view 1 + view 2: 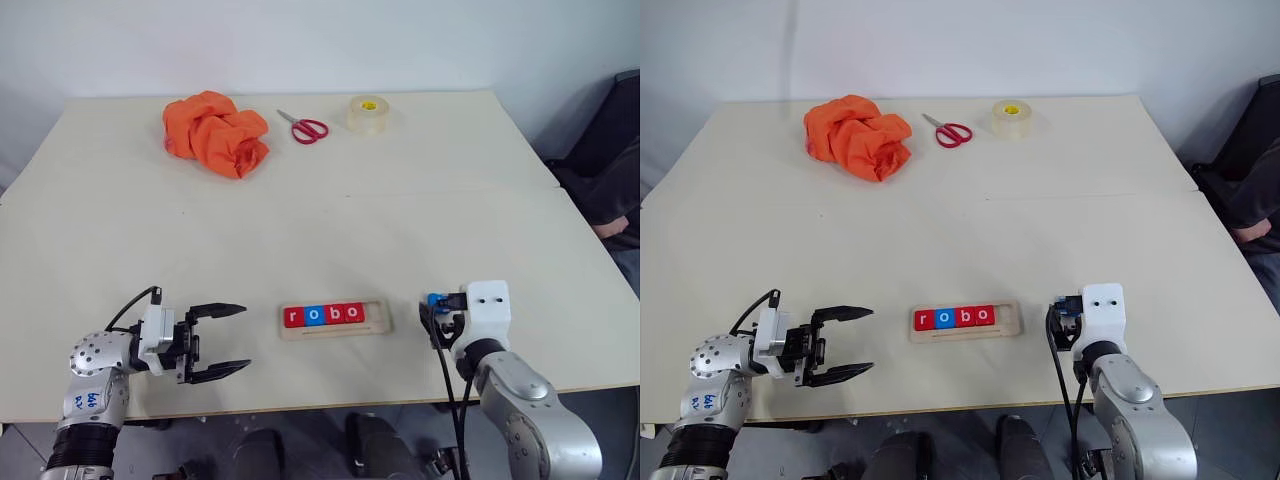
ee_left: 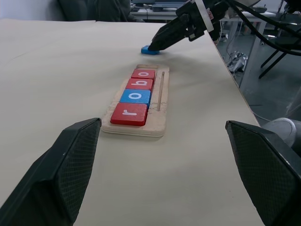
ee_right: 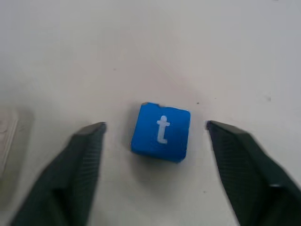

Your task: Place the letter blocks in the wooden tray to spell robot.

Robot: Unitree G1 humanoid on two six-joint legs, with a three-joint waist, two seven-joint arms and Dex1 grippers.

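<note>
blue t block (image 3: 161, 130) flat on table btwn wide-open right jaws, seemingly untouched, left jaws wide, empty

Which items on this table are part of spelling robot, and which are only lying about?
Part of the job:
- wooden tray
- the four letter blocks in it, reading r, o, b, o
- blue t block, flat on the table between the open right gripper fingers

Lying about, at the far side:
- crumpled orange cloth
- red-handled scissors
- roll of tape
</note>
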